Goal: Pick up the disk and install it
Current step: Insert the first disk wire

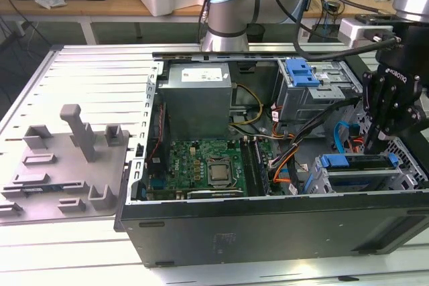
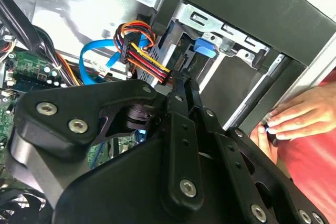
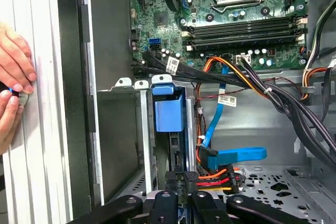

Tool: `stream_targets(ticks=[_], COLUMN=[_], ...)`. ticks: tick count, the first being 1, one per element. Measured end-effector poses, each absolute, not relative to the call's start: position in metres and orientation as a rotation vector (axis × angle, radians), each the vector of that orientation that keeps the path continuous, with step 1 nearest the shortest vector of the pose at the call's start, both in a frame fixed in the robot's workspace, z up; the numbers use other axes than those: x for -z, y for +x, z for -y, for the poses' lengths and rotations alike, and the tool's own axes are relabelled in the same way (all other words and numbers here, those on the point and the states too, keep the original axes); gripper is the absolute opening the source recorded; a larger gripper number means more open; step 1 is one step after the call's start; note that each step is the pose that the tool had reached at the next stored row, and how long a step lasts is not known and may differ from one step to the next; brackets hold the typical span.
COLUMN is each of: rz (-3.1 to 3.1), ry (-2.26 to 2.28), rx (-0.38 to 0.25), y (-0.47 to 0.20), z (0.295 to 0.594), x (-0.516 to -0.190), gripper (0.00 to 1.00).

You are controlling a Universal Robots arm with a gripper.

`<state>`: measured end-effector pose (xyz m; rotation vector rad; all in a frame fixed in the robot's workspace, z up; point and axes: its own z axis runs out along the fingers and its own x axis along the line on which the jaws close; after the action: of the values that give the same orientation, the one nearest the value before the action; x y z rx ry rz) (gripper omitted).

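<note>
The disk (image 1: 354,163) sits inside the lower drive cage at the case's front corner, on the exterior view's right, with its blue bracket showing on top. In the first wrist view the disk (image 3: 169,113) stands edge-on in its slot. My gripper (image 1: 371,144) hangs just over the disk's rear end, its fingers nearly closed, most likely on something thin. In the second wrist view the gripper (image 2: 184,81) ends beside a connector with orange, red and yellow wires (image 2: 149,59). The gripper's tips (image 3: 181,179) meet the same connector (image 3: 212,178) in the first wrist view.
The open computer case (image 1: 268,232) lies on a slatted table. An upper grey cage with a blue latch (image 1: 301,72) and the grey power supply box (image 1: 198,95) stand at the back. A blue data cable (image 3: 236,156) lies by the disk. A person's hands (image 3: 13,85) rest outside the case wall.
</note>
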<state>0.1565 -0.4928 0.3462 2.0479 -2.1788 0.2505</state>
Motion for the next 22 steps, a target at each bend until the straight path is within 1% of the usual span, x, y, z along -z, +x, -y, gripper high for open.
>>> stream_targets(ticks=[6, 9, 22], rz=[2.192, 2.196, 2.198], ry=[2.080, 2.087, 2.089], rx=[-0.211, -0.200, -0.196], y=[0.155, 0.154, 0.154], z=[0.500, 0.506, 0.506], x=[-0.346, -0.346, -0.346], gripper=[0.17, 0.17, 0.17])
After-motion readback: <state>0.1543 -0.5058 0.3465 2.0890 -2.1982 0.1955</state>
